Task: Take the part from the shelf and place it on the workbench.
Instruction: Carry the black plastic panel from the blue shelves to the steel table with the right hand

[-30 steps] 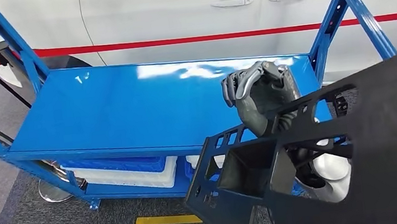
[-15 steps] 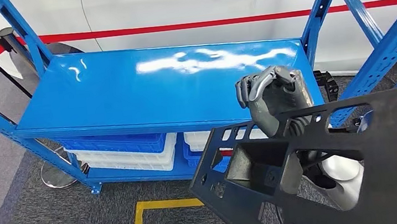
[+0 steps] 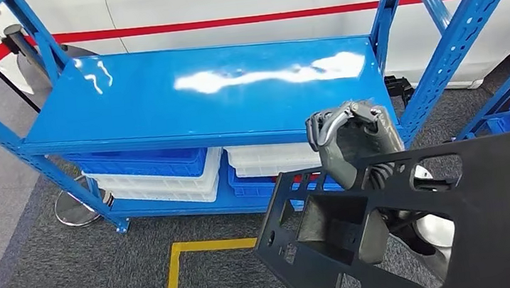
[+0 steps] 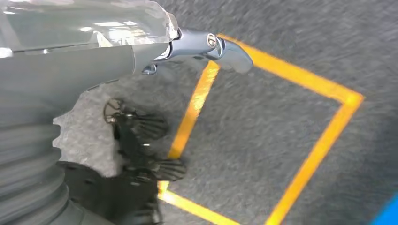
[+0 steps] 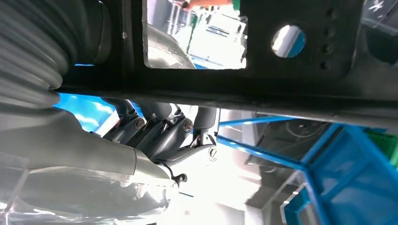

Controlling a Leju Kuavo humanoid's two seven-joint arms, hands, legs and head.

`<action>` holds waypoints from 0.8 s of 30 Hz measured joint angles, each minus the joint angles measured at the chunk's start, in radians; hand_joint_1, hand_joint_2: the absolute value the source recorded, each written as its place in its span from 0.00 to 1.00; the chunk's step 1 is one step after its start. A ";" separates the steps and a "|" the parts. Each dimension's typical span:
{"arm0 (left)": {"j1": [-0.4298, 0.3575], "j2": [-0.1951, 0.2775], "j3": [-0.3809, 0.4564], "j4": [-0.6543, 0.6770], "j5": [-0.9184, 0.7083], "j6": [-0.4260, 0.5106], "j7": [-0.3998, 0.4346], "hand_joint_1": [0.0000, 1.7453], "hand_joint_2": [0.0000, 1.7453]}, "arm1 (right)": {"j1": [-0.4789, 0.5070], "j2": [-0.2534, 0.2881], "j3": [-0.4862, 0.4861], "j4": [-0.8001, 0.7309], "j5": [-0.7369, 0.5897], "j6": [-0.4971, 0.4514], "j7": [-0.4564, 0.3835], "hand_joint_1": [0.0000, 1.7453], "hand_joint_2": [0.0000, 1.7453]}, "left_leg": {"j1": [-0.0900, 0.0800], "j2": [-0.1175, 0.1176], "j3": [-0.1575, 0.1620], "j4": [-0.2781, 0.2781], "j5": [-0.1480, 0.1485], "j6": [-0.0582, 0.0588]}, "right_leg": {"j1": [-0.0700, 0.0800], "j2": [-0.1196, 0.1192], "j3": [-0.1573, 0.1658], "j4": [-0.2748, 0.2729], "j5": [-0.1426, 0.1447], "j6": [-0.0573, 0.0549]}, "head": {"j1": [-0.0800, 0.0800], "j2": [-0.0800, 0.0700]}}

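**Part lifted clear of the shelf, carry to the workbench pending**

Grey carpet with yellow floor tape [image 3: 202, 247] lies below a blue metal shelf rack [image 3: 162, 104], bins stacked beneath, a white car behind. Off the rack's front right corner, the robot's right hand [image 3: 352, 144] has its fingers hooked through a cut-out of a large flat black plastic part [image 3: 490, 233], which hangs in the air. The left hand [image 4: 70, 51] hangs over the floor; its fingers are open. Judging by this, the carry comes next: turning away while keeping the wide panel clear of the uprights.
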 joint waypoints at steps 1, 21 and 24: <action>-0.001 0.001 0.000 0.000 0.000 0.000 0.000 0.00 1.00 | 0.002 -0.001 -0.001 -0.001 0.004 0.001 -0.004 0.98 1.00 | -0.004 0.000 0.009 -0.025 0.000 0.003 | -0.003 -0.002 -0.001 -0.005 0.011 0.006 | -0.001 0.000; 0.011 -0.011 -0.007 0.003 0.001 -0.006 -0.021 0.00 1.00 | 0.072 -0.012 -0.006 -0.029 0.081 -0.015 -0.023 0.98 1.00 | 0.033 0.005 -0.250 0.114 0.063 -0.060 | -0.026 -0.003 0.118 -0.010 -0.107 0.008 | -0.002 0.000; 0.010 -0.011 -0.007 0.003 0.005 -0.004 -0.022 0.00 1.00 | 0.075 -0.021 -0.006 -0.035 0.072 0.009 -0.024 0.98 1.00 | 0.036 0.005 -0.277 0.288 -0.009 -0.070 | -0.023 -0.014 0.072 -0.009 -0.075 0.006 | -0.003 0.000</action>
